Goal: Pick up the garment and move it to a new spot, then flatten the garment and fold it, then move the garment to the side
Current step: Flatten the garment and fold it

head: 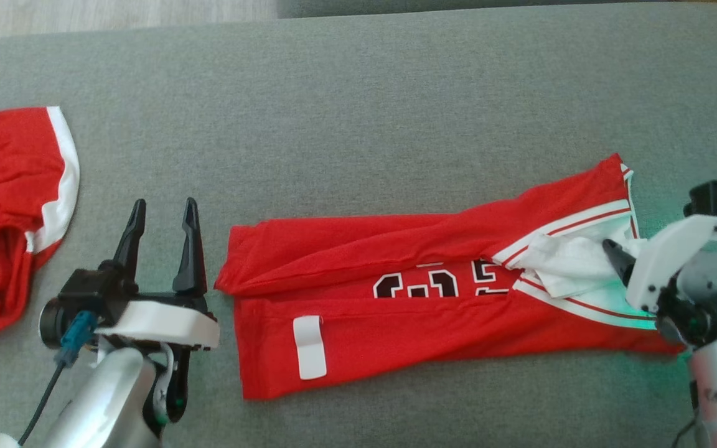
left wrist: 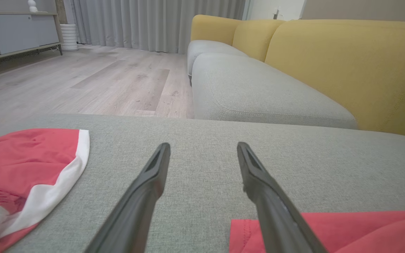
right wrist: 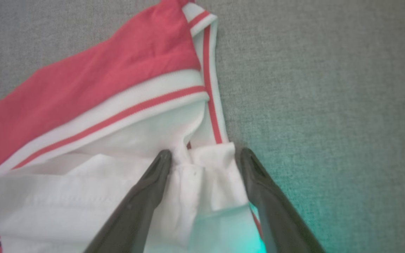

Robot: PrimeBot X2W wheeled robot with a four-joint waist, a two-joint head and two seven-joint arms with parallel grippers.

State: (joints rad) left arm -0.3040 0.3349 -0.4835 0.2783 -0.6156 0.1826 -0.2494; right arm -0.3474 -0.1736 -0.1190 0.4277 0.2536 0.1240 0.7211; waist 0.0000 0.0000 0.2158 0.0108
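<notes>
Grey cushion point(head: 358, 93) holds the folded red garment point(head: 396, 323) — both arms' jaws apart

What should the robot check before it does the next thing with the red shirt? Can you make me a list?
1. Red shirt folded into a long strip: ok.
2. Fold lying smooth: not ok, the top flap is slanted and the white end is bunched.
3. Left gripper open, holding nothing: ok.
4. Right gripper open over the white end: ok.
5. Right fingers free of the cloth: cannot tell, cloth lies between them.
6. Other red garment apart from the shirt: ok, grey cushion shows between them.
</notes>
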